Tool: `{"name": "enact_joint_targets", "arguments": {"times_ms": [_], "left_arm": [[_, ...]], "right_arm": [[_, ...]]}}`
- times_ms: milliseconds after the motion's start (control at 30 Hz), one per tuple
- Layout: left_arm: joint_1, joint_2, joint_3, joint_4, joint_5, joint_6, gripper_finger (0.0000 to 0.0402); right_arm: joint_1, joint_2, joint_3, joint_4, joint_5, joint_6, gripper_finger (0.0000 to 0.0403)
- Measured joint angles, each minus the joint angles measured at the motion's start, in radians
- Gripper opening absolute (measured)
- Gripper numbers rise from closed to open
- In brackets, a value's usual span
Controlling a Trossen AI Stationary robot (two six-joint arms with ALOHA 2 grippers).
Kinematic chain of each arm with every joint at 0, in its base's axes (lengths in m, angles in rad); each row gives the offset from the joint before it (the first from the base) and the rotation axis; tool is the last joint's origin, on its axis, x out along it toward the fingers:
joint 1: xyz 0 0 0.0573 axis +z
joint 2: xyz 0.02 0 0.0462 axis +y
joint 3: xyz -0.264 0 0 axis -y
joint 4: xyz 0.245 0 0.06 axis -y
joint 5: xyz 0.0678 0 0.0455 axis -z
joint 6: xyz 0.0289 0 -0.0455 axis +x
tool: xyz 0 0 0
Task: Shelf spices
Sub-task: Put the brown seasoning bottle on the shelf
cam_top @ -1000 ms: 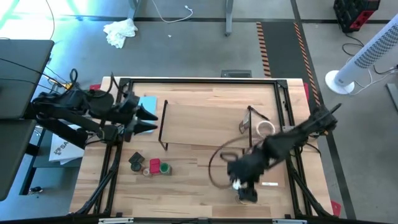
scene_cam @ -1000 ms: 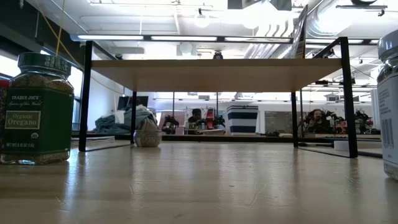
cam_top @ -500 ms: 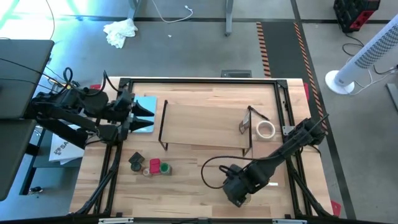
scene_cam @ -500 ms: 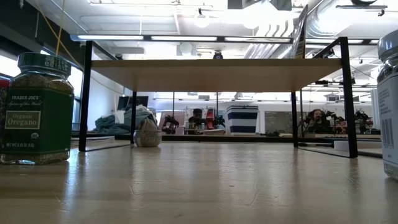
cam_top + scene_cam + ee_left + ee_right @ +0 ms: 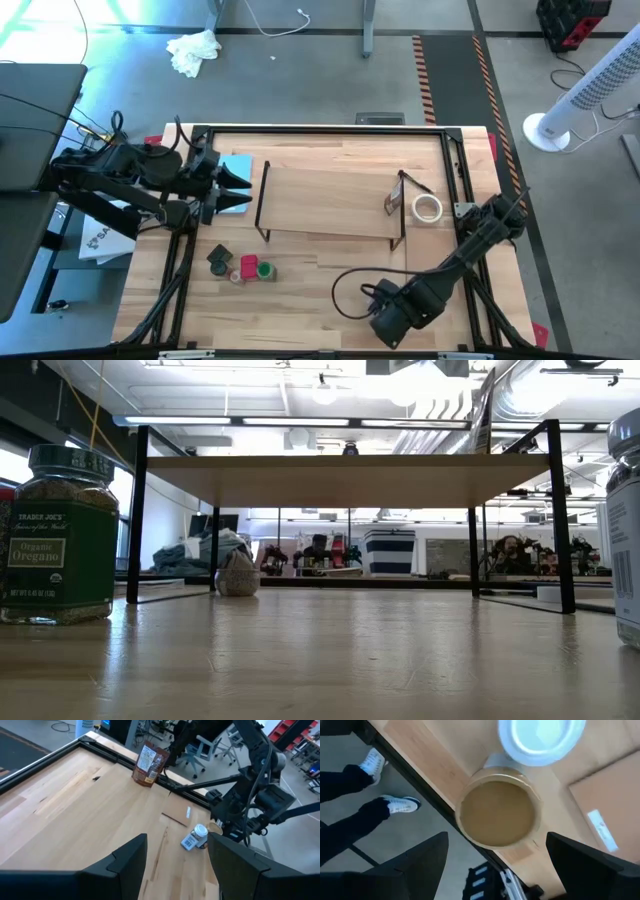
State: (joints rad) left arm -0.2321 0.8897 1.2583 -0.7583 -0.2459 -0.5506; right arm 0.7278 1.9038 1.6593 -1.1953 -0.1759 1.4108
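Green-lidded spice jar reads "Trader Joe's Organic Oregano", near-left on pale wood table before shelf. Right gripper spread wide over tan-topped jar (near edge); left gripper parted, empty.

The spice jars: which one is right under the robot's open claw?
The tan-topped jar. It sits between the right gripper's open fingers, beside a white-topped jar near the table's front edge. The green, red and dark ones cluster far off on the left.
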Motion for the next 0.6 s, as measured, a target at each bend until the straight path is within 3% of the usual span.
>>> {"name": "enact_joint_targets", "arguments": {"times_ms": [233, 600], "left_arm": [[0.0, 0.027, 0.0, -0.002, 0.001, -0.014, 0.0205], [0.0, 0.061, 0.0, -0.006, 0.04, -0.024, 0.0205]], "right_arm": [[-0.005, 0.006, -0.007, -0.011, 0.037, 0.002, 0.0333], [-0.008, 0.072, -0.007, 0.068, 0.003, -0.042, 0.0333]]}}
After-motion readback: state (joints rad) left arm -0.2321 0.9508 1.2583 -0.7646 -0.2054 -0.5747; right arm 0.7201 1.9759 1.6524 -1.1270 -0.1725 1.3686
